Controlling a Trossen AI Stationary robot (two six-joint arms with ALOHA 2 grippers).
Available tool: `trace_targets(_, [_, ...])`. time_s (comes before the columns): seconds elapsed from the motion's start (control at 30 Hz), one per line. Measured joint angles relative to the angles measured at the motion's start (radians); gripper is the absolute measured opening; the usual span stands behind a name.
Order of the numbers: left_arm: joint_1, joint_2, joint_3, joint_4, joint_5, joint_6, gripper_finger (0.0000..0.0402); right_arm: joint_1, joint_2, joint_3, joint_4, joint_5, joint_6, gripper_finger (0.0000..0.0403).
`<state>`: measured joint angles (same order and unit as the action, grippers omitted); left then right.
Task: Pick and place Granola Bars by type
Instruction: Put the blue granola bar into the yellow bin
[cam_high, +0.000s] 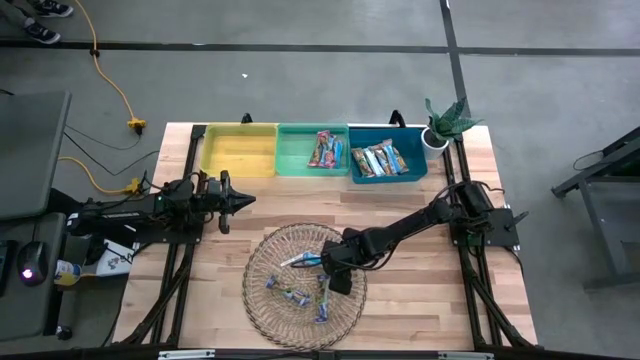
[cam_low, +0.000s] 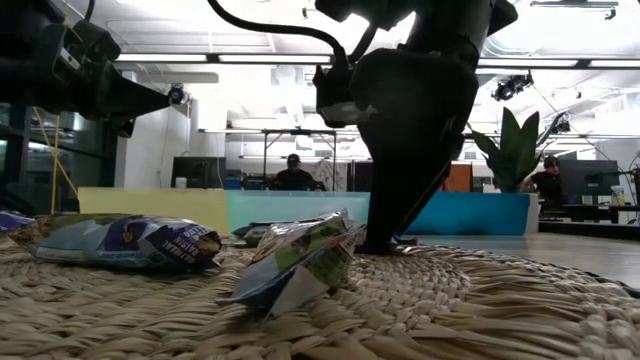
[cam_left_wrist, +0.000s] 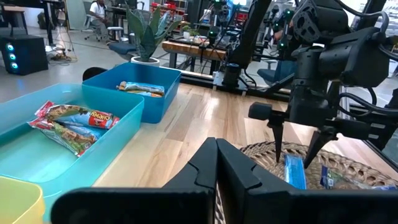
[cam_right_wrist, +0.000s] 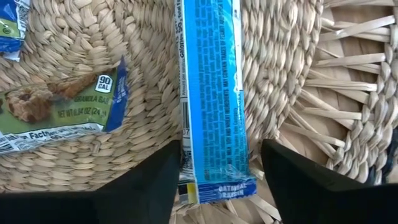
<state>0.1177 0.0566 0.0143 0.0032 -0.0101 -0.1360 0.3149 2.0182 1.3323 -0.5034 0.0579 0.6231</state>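
A light blue granola bar lies flat on the bottom of the round woven basket. My right gripper points steeply down over it, open, one finger on either side of the bar's near end; a gap shows on one side. More bars lie nearby in the basket. My left gripper waits shut above the table's left side, pointing level.
Along the far edge stand a yellow bin, a green bin with pink-red bars and a blue bin with tan-orange bars. A potted plant stands at the far right corner. Bare wood surrounds the basket.
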Motion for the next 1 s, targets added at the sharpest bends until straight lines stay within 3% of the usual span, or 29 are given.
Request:
trace_targets(0.37, [0.0, 0.0, 0.0, 0.0, 0.001, -0.026, 0.0, 0.0, 0.0, 0.0, -0.001, 0.016, -0.003, 0.0148])
trace_targets(1.0, [0.0, 0.0, 0.0, 0.0, 0.002, -0.026, 0.0, 0.001, 0.001, 0.033, 0.015, 0.03, -0.022, 0.0084])
